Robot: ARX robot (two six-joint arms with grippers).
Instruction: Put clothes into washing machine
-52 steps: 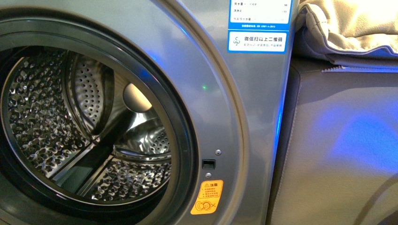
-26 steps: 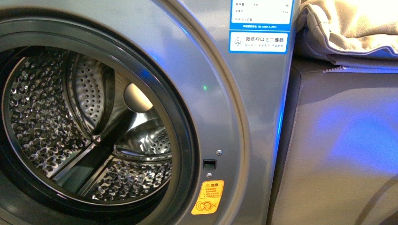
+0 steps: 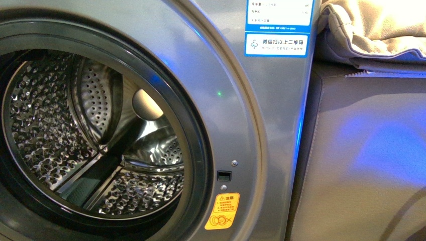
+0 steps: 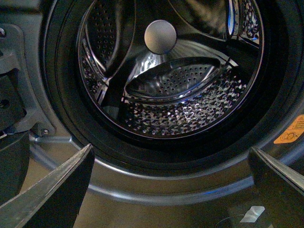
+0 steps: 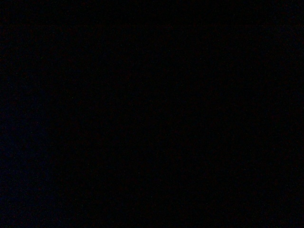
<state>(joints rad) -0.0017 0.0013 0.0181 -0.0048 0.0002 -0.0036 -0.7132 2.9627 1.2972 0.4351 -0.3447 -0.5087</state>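
Looks at close range into the washing machine (image 3: 241,125), with no door across the round opening and the steel drum (image 3: 50,130) bare to the back. Finds no clothes anywhere: none in the drum as far as it shows, none at the opening, none in either view that gives a picture. Cannot say where the clothes lie.

Holds the left pincer (image 4: 170,148) low before the opening, fingers (image 4: 57,190) spread wide apart with nothing between them, aimed at the rib (image 4: 175,78) and the round hub (image 4: 160,36) deep inside. Seems lined up that way for a straight path through the rim, whether inward or outward; cannot tell which. Gets nothing from the right wrist view, which is dark, so cannot tell how the right pincer stands. Shows neither arm in the front view.

Leaves the beige cushion (image 3: 371,25) on the grey-brown furniture (image 3: 361,160) just beside the machine, no part of the job.

Judges the loading as not yet visible in the drum.

Differs hardly at all from a second ago: same empty drum, same green light (image 3: 219,93), with the blue-white label (image 3: 276,44) and orange sticker (image 3: 221,211) only a touch further right, hinting at a slight drift of the body camera.
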